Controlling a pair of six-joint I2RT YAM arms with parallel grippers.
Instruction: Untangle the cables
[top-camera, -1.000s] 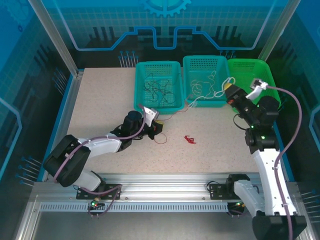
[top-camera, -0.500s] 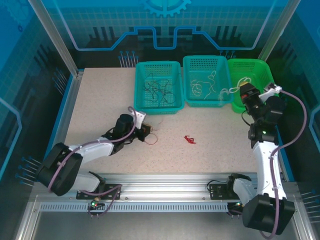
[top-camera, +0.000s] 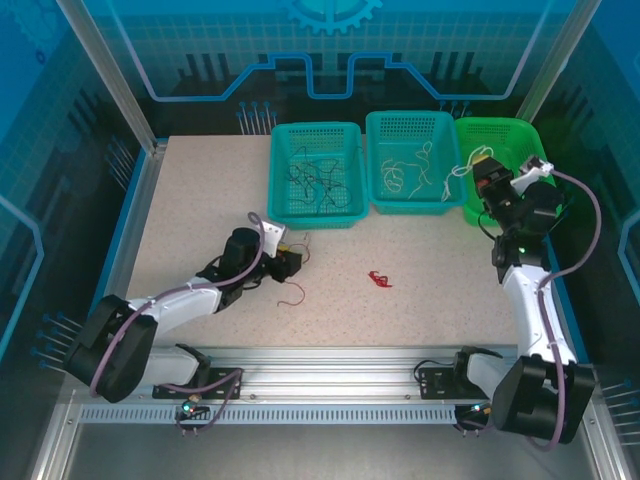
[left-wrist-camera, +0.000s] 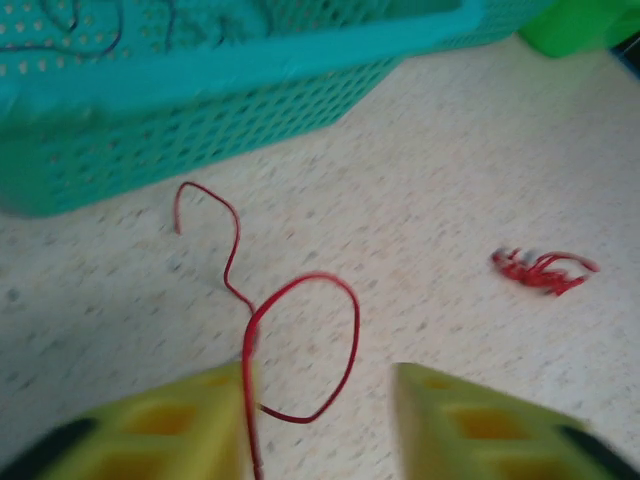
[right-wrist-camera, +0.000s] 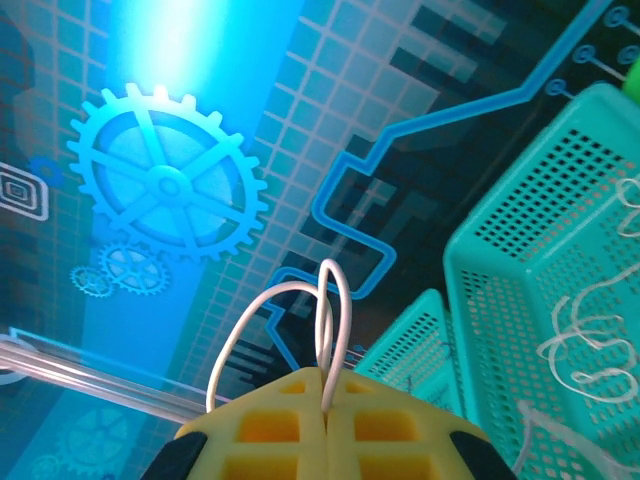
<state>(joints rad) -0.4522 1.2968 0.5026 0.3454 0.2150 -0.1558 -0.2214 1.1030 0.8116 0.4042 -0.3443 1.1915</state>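
Left of and nearer than the middle teal plastic mesh basket (top-camera: 412, 206), the left gripper (left-wrist-camera: 320, 400) sits with fingers spread and grasping nothing, a thin red wire (left-wrist-camera: 318, 275) looping on the speckled table (top-camera: 200, 200) just ahead. A small red tangle (top-camera: 380, 279) lies before the basket. Above its right rim, the right gripper (right-wrist-camera: 325, 372) pinches a whitish wire loop (right-wrist-camera: 333, 263).

My right pincer (right-wrist-camera: 325, 375) has its yellow fingers pressed together on a white cable (right-wrist-camera: 335, 290), which loops up above the tips. To the right stands a teal basket (right-wrist-camera: 520, 230) (whitish cables (right-wrist-camera: 590, 340) lie inside it), and behind is a blue wall with a gear (right-wrist-camera: 165, 185).
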